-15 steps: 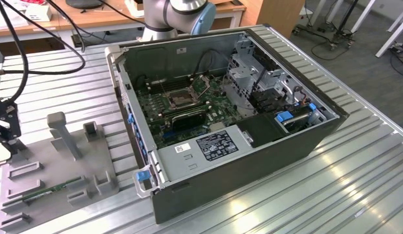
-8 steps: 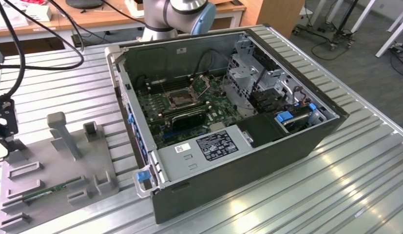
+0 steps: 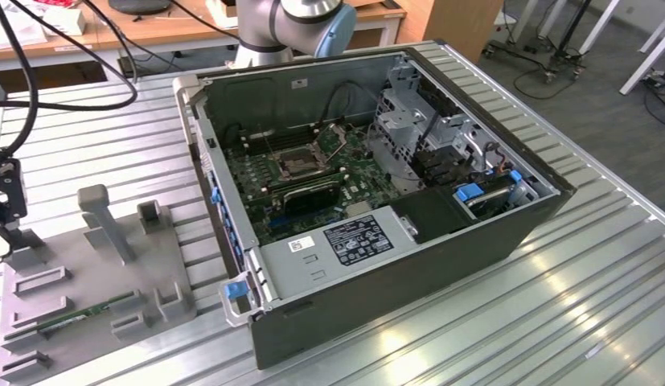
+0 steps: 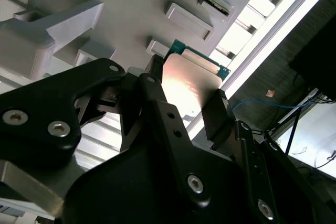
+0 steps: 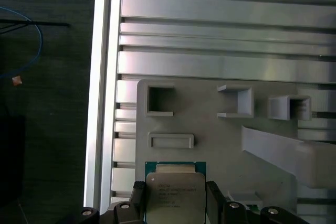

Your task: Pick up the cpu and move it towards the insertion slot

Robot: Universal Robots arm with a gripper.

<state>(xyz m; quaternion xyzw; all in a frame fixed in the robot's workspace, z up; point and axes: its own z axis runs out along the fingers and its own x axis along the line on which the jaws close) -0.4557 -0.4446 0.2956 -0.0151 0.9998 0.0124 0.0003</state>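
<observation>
At the exterior view's far left edge, your gripper (image 3: 5, 213) hangs over the grey tray (image 3: 91, 277), well apart from the open computer case (image 3: 440, 233). The insertion slot (image 3: 300, 163) sits at the middle of the green motherboard (image 3: 270, 183), ringed by the case walls. From there I judge you will need height before any sideways travel, so the chip clears the near wall.

In the second wrist view, the cpu (image 4: 189, 85) stands between the two black fingers (image 4: 157, 103), its pale top catching the light. The claw looks clamped on its opposite edges. I cannot tell whether the chip is clear of the tray (image 4: 131, 3).

In the first wrist view, the cpu (image 5: 175, 195) lies square between the fingers (image 5: 137, 200), with the green border flush against both. That grip looks centred. Hold it level and squeeze lightly, since a tilted or pinched chip would likely bind at the socket frame.
</observation>
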